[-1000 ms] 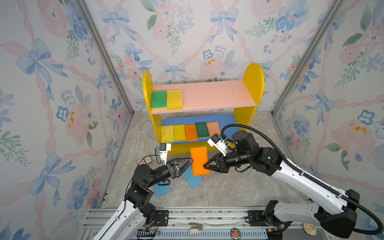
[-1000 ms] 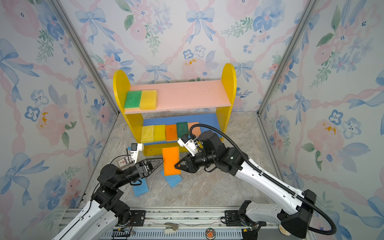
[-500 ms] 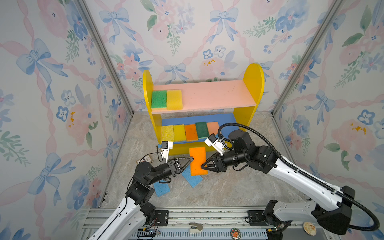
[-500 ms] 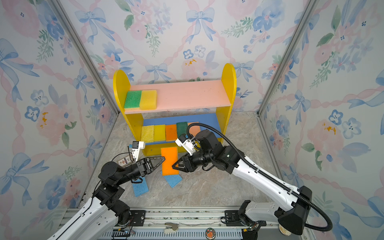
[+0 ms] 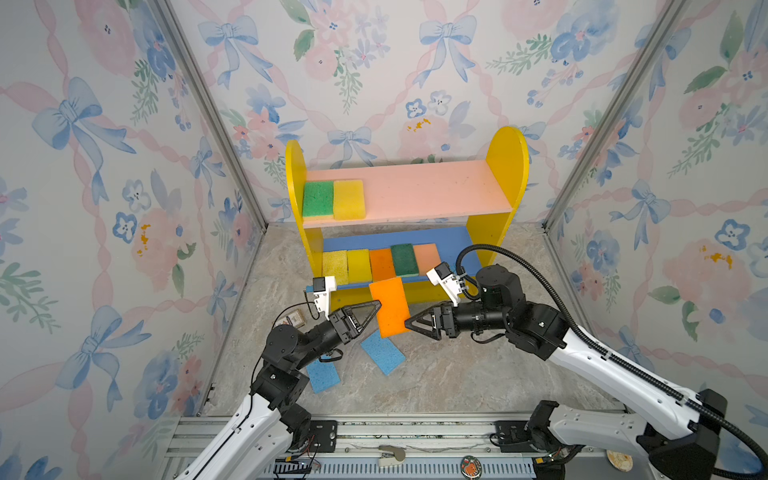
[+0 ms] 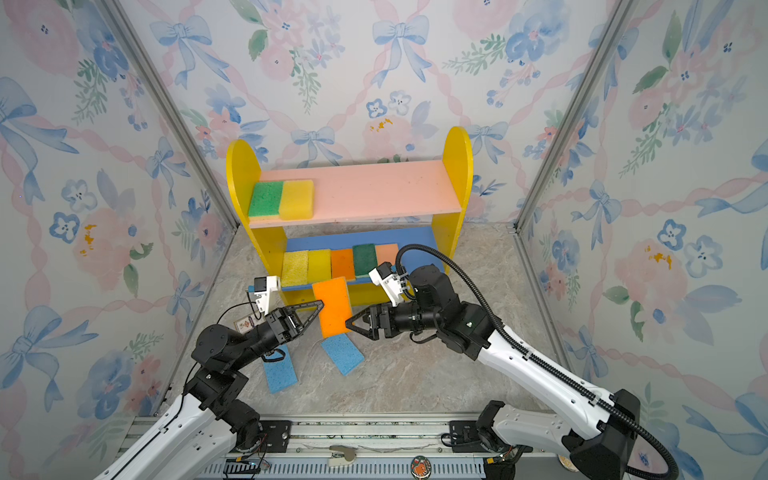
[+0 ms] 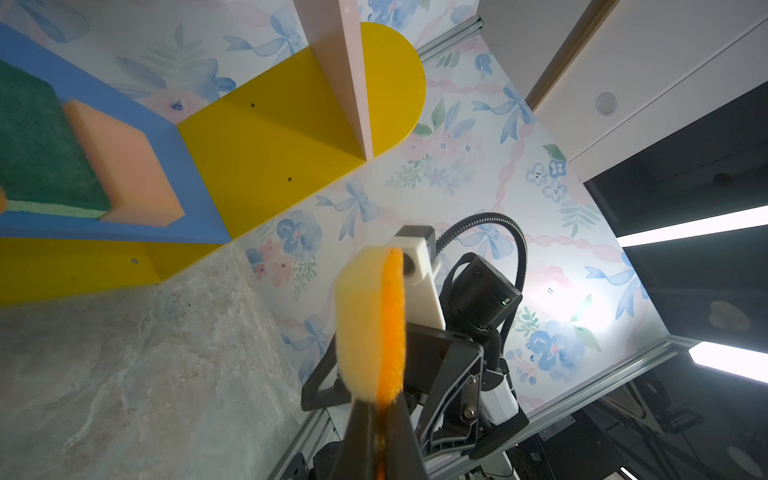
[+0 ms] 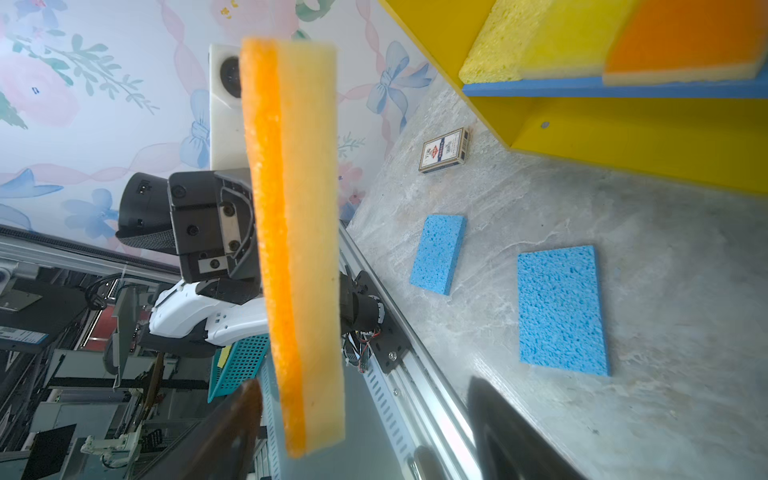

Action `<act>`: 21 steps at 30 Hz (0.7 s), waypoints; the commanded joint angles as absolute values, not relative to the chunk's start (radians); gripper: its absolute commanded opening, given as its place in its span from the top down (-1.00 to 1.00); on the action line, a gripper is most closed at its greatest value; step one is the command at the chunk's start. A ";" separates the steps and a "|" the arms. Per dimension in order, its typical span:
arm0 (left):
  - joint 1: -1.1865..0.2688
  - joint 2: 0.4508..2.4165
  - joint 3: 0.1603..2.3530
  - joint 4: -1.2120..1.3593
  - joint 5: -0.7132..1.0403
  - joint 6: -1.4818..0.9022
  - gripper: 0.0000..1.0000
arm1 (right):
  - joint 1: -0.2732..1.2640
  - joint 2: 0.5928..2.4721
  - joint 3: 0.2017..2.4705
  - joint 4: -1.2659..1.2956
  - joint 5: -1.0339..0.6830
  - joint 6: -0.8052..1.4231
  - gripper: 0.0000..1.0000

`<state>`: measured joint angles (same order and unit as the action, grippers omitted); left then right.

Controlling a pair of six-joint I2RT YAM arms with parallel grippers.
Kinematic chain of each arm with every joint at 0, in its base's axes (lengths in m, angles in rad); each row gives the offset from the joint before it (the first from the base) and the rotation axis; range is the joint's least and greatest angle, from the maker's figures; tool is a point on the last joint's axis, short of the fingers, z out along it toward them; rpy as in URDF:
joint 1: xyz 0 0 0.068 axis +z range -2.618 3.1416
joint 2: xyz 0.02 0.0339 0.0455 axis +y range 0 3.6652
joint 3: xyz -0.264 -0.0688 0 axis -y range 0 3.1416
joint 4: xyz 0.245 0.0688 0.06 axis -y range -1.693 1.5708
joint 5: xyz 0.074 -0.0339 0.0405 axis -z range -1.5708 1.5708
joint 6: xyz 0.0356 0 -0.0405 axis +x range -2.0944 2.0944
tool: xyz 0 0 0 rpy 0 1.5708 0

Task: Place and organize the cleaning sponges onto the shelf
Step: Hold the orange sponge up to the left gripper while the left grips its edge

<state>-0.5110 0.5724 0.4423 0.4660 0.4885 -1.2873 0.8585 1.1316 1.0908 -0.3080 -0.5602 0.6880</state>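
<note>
Floral-papered walls (image 5: pixel 104 187) close in the marble-patterned bench (image 5: pixel 457 374) on 3 sides. The shelf (image 5: pixel 505 166) stands at the bench's far edge, its yellow side panels carrying a pink upper board (image 5: pixel 436 191) and a blue lower board (image 5: pixel 395 237). A small printed box (image 8: pixel 444 149) lies flat near the bench's left edge, just in front of the shelf's left panel and apart from both arms.

On the upper board's left end a green sponge (image 5: pixel 318 198) and a yellow sponge (image 5: pixel 349 199) lie side by side, touching. Along the lower board's front edge 5 sponges sit in a row: porous yellow (image 5: pixel 335 266), smooth yellow (image 5: pixel 359 264), orange (image 5: pixel 382 264), dark green (image 5: pixel 404 259) and peach (image 5: pixel 427 255). 2 light blue sponges lie flat on the bench in front of the shelf, 1 tilted (image 5: pixel 382 353) below the grippers and 1 (image 5: pixel 324 374) under the left arm.

The held orange sponge (image 5: pixel 390 305) hangs above the bench, just before the lower board's front edge. It has an orange scouring layer on pale yellow foam, and both wrist views show it edge-on.

The left gripper (image 5: pixel 374 309) has its jaws pressed together on the sponge's left edge, pinching it. The right gripper (image 5: pixel 409 322) has its jaws spread wide on either side of the opposite edge. There is a clear gap on the foam side. Whether the other jaw touches the orange face I cannot tell.
</note>
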 commanded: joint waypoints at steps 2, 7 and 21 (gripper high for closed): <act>-0.517 0.567 0.474 0.506 0.440 -1.313 0.91 | 0.899 1.144 1.121 -0.264 -0.527 0.708 -0.44; -0.517 0.569 0.473 0.508 0.448 -1.314 0.91 | 0.903 1.143 1.121 -0.234 -0.509 0.724 -0.30; -0.518 0.584 0.477 0.507 0.467 -1.307 0.92 | 0.911 1.157 1.138 -0.179 -0.498 0.756 0.18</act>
<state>-0.5110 0.5846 0.4530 0.4778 0.4530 -1.3106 0.8944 1.1534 1.1088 -0.2115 -0.5076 0.7494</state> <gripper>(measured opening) 0.051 0.420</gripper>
